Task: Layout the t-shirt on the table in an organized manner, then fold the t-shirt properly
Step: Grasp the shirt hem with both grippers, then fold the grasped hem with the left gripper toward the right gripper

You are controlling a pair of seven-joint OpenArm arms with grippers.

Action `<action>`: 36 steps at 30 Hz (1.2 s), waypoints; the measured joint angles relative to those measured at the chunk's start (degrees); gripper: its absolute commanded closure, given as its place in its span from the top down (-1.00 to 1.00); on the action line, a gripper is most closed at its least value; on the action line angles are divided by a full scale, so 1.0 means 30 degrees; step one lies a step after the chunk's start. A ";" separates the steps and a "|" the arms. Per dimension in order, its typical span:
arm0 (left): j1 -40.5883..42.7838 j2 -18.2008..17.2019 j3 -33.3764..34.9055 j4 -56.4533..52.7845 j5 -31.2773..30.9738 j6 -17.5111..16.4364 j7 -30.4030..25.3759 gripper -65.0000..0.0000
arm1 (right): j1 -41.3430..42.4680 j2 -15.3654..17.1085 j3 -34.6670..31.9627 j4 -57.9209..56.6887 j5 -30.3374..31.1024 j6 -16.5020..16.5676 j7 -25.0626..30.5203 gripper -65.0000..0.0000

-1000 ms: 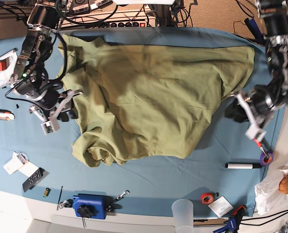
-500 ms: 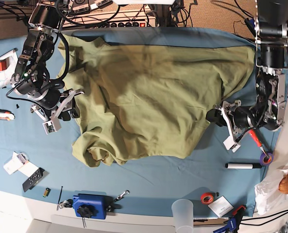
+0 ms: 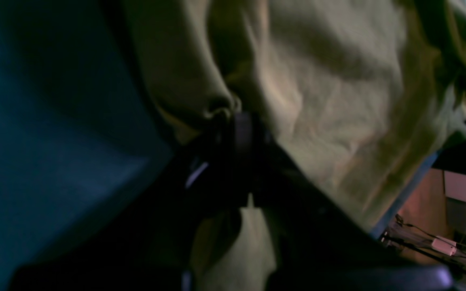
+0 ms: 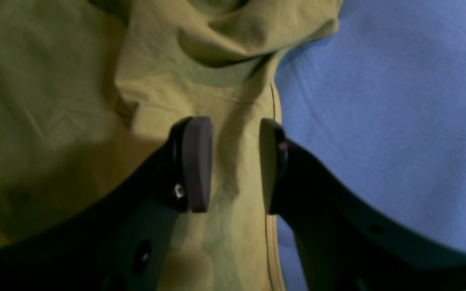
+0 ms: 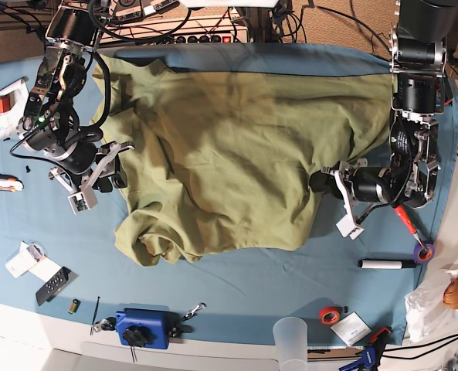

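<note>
One shirt [image 5: 236, 154], olive, spread rumpled over the middle and far part of the teal bench [image 5: 236, 286]. Near-left corner of it is bunched into a lump; the far edge runs along the bench's back rim.

Two arms, two claws. Left claw [image 3: 233, 121], on the base view's right, is closed on a puckered fold at the shirt's edge; the wrist view shows cloth gathered right at the tips. Right claw [image 4: 233, 161], on the base view's left, has its jaws apart with a clear gap, holding nothing; it hovers over the shirt's hem, one pad [image 4: 196, 161] above cloth, the other at the hem line beside bare bench.

Clutter along the near edge: one blue clamp [image 5: 144, 327], one clear cup [image 5: 292, 340], one red tape roll [image 5: 330, 314], one white marker [image 5: 386, 264], one purple tape roll [image 5: 423, 253], one black remote [image 5: 55, 284]. On the left: a white-and-red box [image 5: 6, 104] and a pen-like tool [image 5: 1, 183]. None of these touches the shirt. Cables and a power strip [image 5: 205, 37] sit behind the far rim.
</note>
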 measured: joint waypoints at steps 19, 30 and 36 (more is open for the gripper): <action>-0.1479 0.0160 0.0000 0.0015 0.2076 0.0452 -0.0831 -0.19 | 0.0000 -0.0007 0.0000 0.0000 0.0000 -0.0007 0.0000 -0.38; -0.0976 0.2157 -0.0015 -0.0044 0.7366 0.0605 -0.2397 -0.52 | -0.0007 -0.0007 0.0000 0.0000 -0.0007 -0.0007 -0.0080 -0.38; -0.1341 0.2149 -0.0036 0.0532 0.3279 0.1464 0.0197 -1.00 | 0.0000 -0.0007 0.0000 0.0000 0.0000 0.0000 -0.0080 -0.38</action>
